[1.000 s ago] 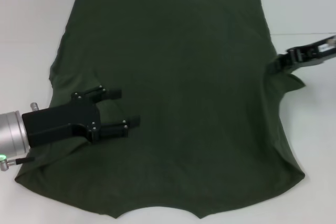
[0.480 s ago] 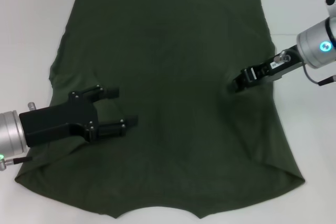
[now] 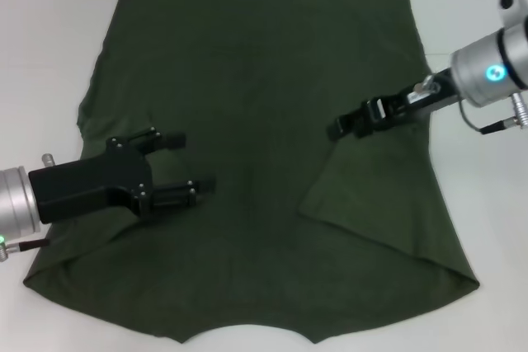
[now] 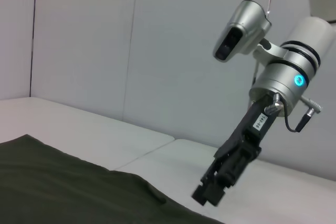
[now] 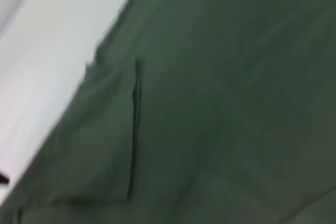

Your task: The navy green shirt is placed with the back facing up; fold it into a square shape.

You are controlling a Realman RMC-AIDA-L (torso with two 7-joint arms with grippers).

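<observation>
Shirt lies spread flat over the white table, plain side up, covering most of the surface from the far edge to the near one, where the collar notch sits at the near edge. Folding has only begun. My right pincer is over the cloth on the right side, well in from the shirt's right edge, opening to let go of the sleeve it has carried inward; a flap with a slanted crease runs from it toward the near right corner of the shirt. My left pincer hovers low over the left part of the shirt, jaws apart, holding nothing.

By my judgement that is both sleeves turned in and nothing more: the flap is laid flat, the left sleeve is already folded in, but the long sides and the lengthwise folds that would make a square are all undone.

Room is good. Bare table shows along the left and right edges and at the far corners, so either arm can withdraw sideways. The near edge is tight, since the shirt reaches almost to it. Between my two pincers lies a broad stretch of open cloth, so they stand well apart.
</observation>
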